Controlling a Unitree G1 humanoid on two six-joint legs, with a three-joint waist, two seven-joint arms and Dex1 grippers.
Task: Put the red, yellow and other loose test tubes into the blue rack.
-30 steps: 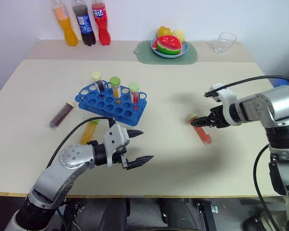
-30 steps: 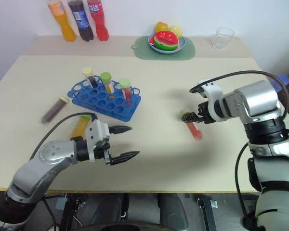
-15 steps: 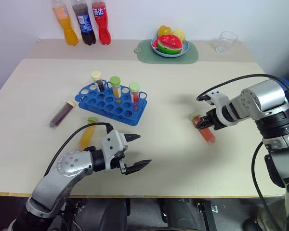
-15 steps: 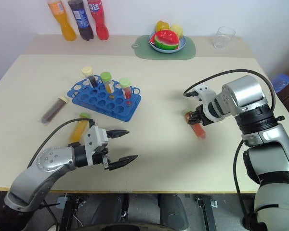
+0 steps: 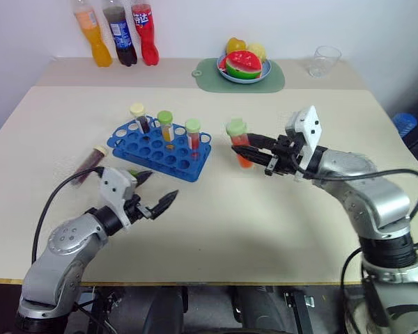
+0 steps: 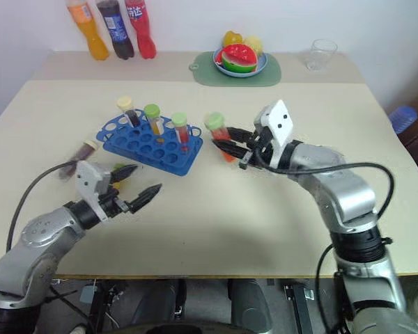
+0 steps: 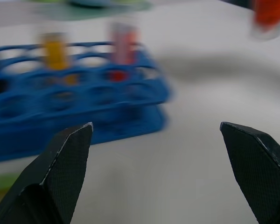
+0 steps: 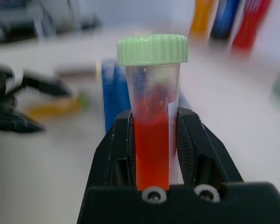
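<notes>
1. Head views: your right pincer (image 5: 254, 148) is clamped on the red test tube (image 5: 240, 142), holding it upright above the table (image 5: 279, 209) with its green cap on top. The blue rack (image 5: 160, 147) stands just beyond the tube on the side away from the right arm, close but apart from it. The rack already carries three capped tubes in its back row. Your left pincer (image 5: 155, 189) hovers low over the table with its fingers spread apart and nothing between them. The rack's near edge lies just ahead of its tips. The yellow test tube (image 6: 118, 169) lies on the table right at the upper finger of the left pincer, mostly hidden by it; you cannot tell from here whether they touch. The maroon test tube (image 5: 88, 165) lies flat beyond the left pincer, off the rack's end.

2. Left wrist view: your two fingers (image 7: 65, 163) stand wide apart with bare table between them. The blue rack sits ahead of the pincer, blurred, with a yellow-filled and a red-filled tube standing in it. The held red tube shows far off beyond the other finger.

3. Right wrist view: both fingers press against the red tube's sides, its lower end down between them. Red liquid fills the lower half and the green cap rises clear above the tips. The rack stands behind the tube, and the left pincer shows off to one side.
</notes>
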